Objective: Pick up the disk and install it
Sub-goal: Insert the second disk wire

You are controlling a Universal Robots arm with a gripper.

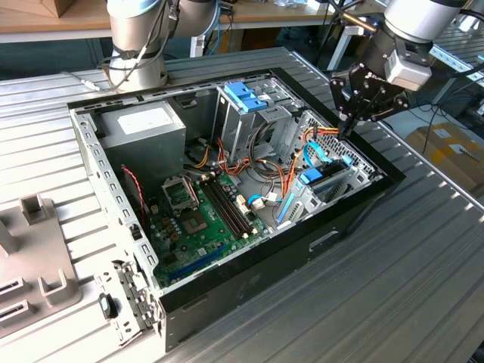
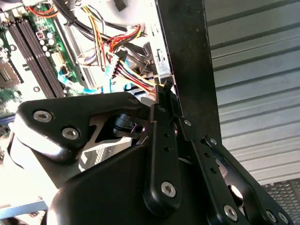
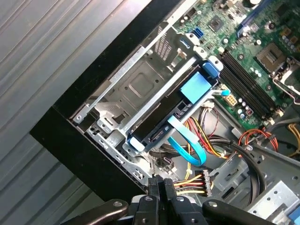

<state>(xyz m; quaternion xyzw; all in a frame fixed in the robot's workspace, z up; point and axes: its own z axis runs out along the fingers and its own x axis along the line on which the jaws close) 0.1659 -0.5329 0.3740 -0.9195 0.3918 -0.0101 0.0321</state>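
Disk [image 3: 173, 112] sits in its bay — gripper [image 3: 161, 183], fingers together, hovers above the ribbed metal table [image 1: 408, 272].

Bright even daylight, sharp focus, glare on metal

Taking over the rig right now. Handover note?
Pincer: fingers together, wires between them. It hangs over the corner of the open black computer case, by the red-yellow wire bundle in the first wrist view.
Disk: the flat silver-grey disk with light-blue plastic frame lies inside the metal drive bay, also seen in the exterior view.
Done: disk picked up, placed in the bay and released.
Left: I cannot tell whether it is fully latched.
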